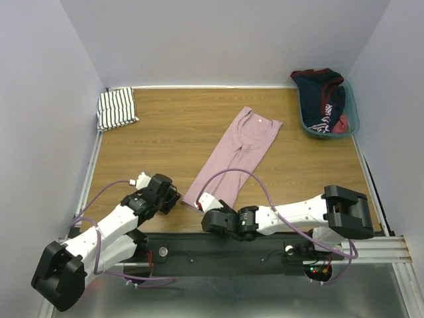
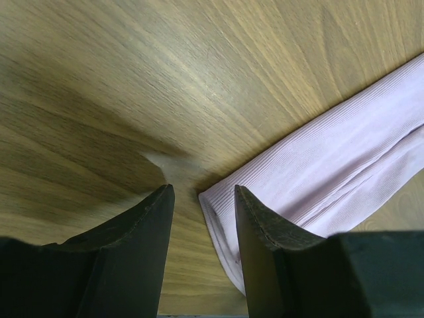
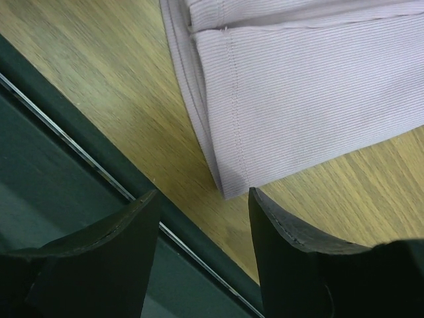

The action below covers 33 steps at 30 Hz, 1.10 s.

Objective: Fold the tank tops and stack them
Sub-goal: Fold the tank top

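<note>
The pink-mauve tank top (image 1: 233, 156) lies folded lengthwise in a long strip, slanting from mid table down to the near edge. The striped tank top (image 1: 116, 108) lies folded at the far left corner. My left gripper (image 1: 177, 199) is open and empty, low at the strip's near left corner; in the left wrist view its fingertips (image 2: 202, 192) straddle the hem corner (image 2: 218, 205). My right gripper (image 1: 207, 202) is open and empty at the strip's near right corner; in the right wrist view the fingertips (image 3: 202, 195) sit just below the cloth corner (image 3: 235, 182).
A teal basket (image 1: 328, 106) with dark navy-and-red clothing stands at the far right. The table's near edge and dark metal rail (image 3: 79, 156) run right under my right gripper. Pale grey walls close in the table.
</note>
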Tool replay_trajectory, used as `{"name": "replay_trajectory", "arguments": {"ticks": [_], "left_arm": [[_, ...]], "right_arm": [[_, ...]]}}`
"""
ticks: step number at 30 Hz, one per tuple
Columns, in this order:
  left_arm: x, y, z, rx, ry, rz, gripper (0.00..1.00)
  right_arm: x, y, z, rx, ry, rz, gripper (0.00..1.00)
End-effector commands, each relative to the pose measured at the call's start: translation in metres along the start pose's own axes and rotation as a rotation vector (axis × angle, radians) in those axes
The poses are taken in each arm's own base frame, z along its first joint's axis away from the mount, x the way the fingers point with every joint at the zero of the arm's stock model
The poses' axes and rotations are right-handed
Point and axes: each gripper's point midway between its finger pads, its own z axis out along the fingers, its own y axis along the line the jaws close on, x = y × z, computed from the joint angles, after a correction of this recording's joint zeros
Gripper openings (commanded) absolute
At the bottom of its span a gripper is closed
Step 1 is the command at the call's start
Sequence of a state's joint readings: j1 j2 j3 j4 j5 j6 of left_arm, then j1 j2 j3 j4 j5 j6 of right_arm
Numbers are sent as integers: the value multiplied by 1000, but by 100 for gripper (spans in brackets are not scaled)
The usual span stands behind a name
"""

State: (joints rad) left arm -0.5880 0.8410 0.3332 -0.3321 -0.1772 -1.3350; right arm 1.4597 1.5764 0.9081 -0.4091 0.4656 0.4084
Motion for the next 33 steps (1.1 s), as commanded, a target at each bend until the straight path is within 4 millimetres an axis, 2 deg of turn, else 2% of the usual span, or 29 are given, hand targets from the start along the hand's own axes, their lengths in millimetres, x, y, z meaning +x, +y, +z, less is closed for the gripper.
{"name": "replay_trajectory", "arguments": {"ticks": [1, 10, 20, 26, 30, 31, 33], "left_arm": [[-2, -8, 0, 28, -11, 20, 52], [4, -11, 6, 18, 16, 73, 52], [6, -15, 11, -12, 17, 99, 52], [9, -15, 12, -20, 29, 132, 52], [5, -16, 11, -26, 15, 144, 44], [5, -17, 11, -25, 14, 148, 37], [4, -22, 10, -14, 9, 150, 31]], "right_arm": [[-6, -2, 1, 35, -17, -54, 61], [4, -10, 10, 85, 7, -86, 60], [4, -13, 18, 125, 15, -132, 52], [-4, -10, 20, 129, 5, -132, 47], [-5, -9, 21, 127, 5, -135, 38], [-6, -8, 21, 126, 3, -133, 37], [-6, -7, 21, 122, 6, -134, 33]]}}
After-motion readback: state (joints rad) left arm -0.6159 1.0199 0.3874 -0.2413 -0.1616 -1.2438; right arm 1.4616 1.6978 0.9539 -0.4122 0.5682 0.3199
